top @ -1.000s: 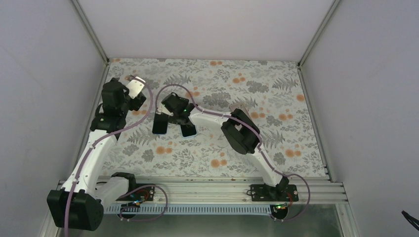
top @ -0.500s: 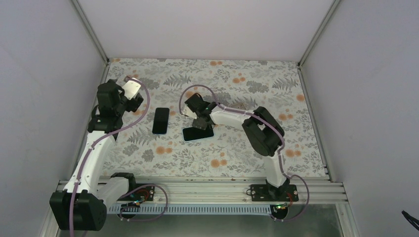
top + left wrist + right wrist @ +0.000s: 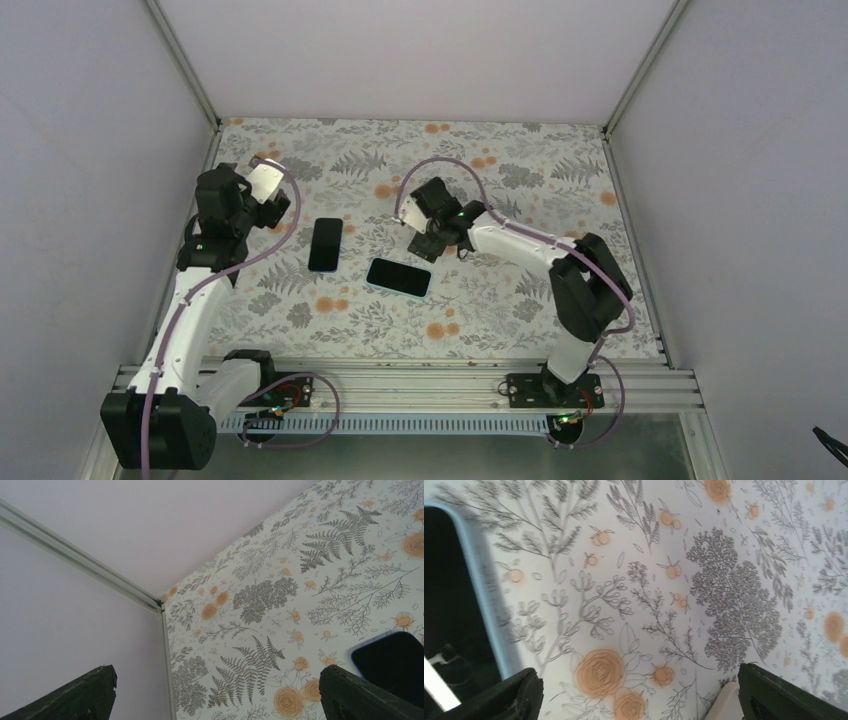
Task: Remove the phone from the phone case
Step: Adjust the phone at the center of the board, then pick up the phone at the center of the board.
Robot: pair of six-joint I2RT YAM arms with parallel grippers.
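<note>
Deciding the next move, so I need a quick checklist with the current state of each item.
1. Left gripper open and empty: ok.
2. Right gripper open and empty: ok.
3. Two pieces lie flat and apart on the table, a black piece and a blue-edged piece: ok.
4. Right gripper clear of the blue-edged piece: ok.
5. Which piece is the phone and which the case: cannot tell.

On the table (image 3: 560, 300), the phone (image 3: 325, 244) lies left of the phone case (image 3: 399, 277), slightly farther back and not touching it.
</note>
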